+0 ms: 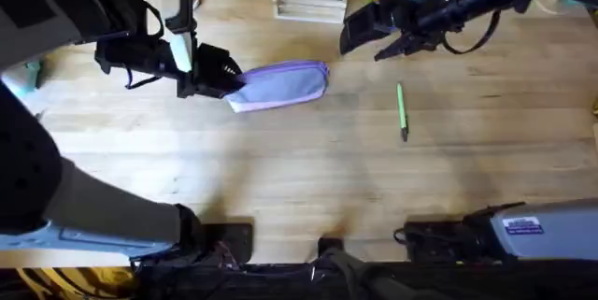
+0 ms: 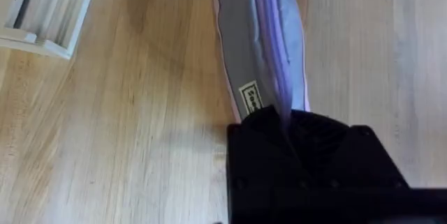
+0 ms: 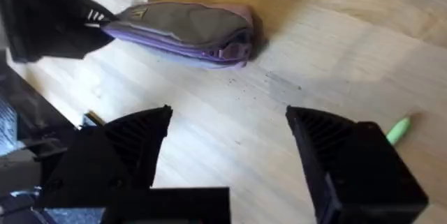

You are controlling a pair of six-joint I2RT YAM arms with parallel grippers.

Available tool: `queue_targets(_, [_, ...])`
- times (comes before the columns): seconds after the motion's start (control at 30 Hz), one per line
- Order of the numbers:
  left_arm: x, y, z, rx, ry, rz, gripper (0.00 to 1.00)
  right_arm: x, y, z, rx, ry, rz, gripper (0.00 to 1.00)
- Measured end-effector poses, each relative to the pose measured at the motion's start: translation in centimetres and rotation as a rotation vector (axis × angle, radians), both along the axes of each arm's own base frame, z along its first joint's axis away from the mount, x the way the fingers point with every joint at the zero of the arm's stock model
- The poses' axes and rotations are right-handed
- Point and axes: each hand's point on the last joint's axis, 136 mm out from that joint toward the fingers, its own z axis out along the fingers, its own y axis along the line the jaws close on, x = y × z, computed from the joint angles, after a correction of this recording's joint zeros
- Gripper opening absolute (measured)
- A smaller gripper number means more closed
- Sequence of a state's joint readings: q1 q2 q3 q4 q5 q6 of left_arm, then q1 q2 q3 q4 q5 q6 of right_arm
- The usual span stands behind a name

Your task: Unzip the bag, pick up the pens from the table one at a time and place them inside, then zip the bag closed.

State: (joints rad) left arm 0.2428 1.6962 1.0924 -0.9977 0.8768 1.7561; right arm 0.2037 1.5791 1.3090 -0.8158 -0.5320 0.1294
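The left arm reaches from its base at the lower left up across the large light wooden plank table [image 1: 299, 169] and bends inward, so its black left gripper [image 1: 222, 78] lies at about 10 o'clock from the table's middle. That claw is clenched on the left end of the soft lavender-purple fabric pencil pouch [image 1: 283, 85]; the left wrist view shows the fabric pinched right at the black fingers [image 2: 293, 140].

The pouch lies on the table just above centre, long axis running roughly 9 to 3 o'clock, its zipper line along the length. A small white label [image 2: 251, 98] sits near the gripped end; its writing is too small to read.

The right arm stretches along the far edge at about 1 o'clock, and its black right gripper [image 1: 360, 29] hangs above the wood, pointing toward the pouch but well apart from it. In the right wrist view its two fingers [image 3: 356, 161] stand wide apart, released, with nothing between them.

The slim light-green pen with a dark tip [image 1: 402, 110] lies on the table at about 3 o'clock from the pouch, near the right gripper and touching neither claw.

A white label with blue print [image 1: 523, 226] sits on the right arm's base; the text cannot be read.
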Motion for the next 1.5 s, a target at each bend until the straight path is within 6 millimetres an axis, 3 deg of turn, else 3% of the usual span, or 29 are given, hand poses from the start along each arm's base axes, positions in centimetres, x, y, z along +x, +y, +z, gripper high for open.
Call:
queue_targets(0.23, [0.0, 0.0, 0.0, 0.000, 0.000, 0.000, 0.041, -1.6, 2.3, -0.3, -0.107, -0.262, 0.435, 0.997])
queue_targets(0.33, [0.0, 0.0, 0.0, 0.000, 0.000, 0.000, 0.041, -0.9, 1.8, -0.9, -0.257, -0.447, 0.659, 0.997])
queue_targets(0.77, [0.0, 0.0, 0.0, 0.000, 0.000, 0.000, 0.041, 0.2, 0.4, -1.3, -0.420, -0.602, 0.872, 0.997])
queue_targets(1.1, [0.0, 0.0, 0.0, 0.000, 0.000, 0.000, 0.041, 0.2, 1.4, -0.6, -0.299, -0.731, 0.993, 0.997])
queue_targets(1.5, [0.0, 0.0, 0.0, 0.000, 0.000, 0.000, 0.041, 0.6, 3.2, -5.7, -0.132, -0.731, 1.135, 0.997])
